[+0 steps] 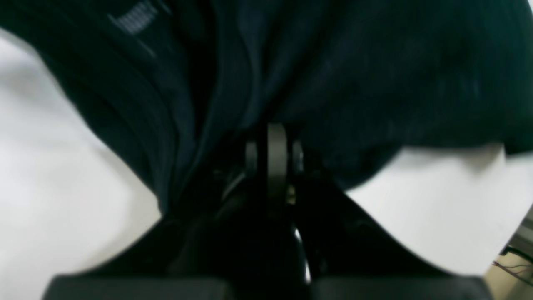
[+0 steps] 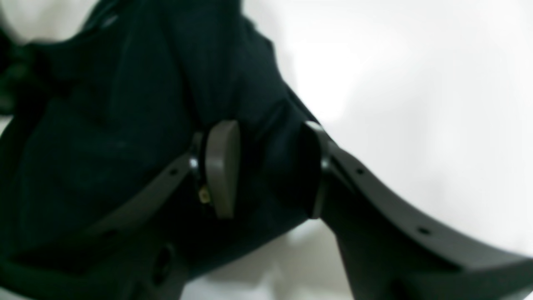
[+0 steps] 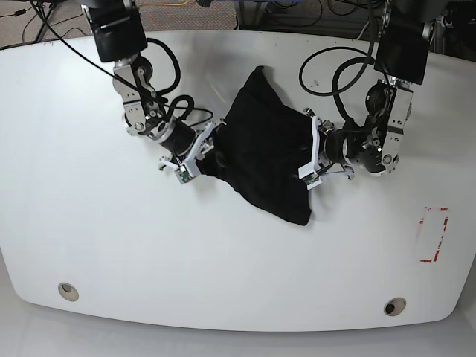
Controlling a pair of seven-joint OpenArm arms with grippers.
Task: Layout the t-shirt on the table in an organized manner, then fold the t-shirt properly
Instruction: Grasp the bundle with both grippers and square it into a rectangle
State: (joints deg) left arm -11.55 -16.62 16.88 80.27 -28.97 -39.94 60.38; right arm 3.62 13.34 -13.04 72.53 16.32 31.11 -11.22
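The black t-shirt (image 3: pixel 268 149) lies bunched and creased in the middle of the white table (image 3: pixel 223 260), stretched between both grippers. My left gripper (image 3: pixel 311 152), on the right of the base view, holds the shirt's right edge. In the left wrist view its fingers (image 1: pixel 275 141) are pressed together with the t-shirt (image 1: pixel 374 75) draped over them. My right gripper (image 3: pixel 204 149) is at the shirt's left edge. In the right wrist view a thick fold of the t-shirt (image 2: pixel 104 146) fills the gap between the jaws of the right gripper (image 2: pixel 270 166).
A red tape rectangle (image 3: pixel 433 234) marks the table at the right. Two round metal grommets (image 3: pixel 68 290) (image 3: pixel 394 306) sit near the front edge. Black cables (image 3: pixel 335 67) loop over the table behind the arms.
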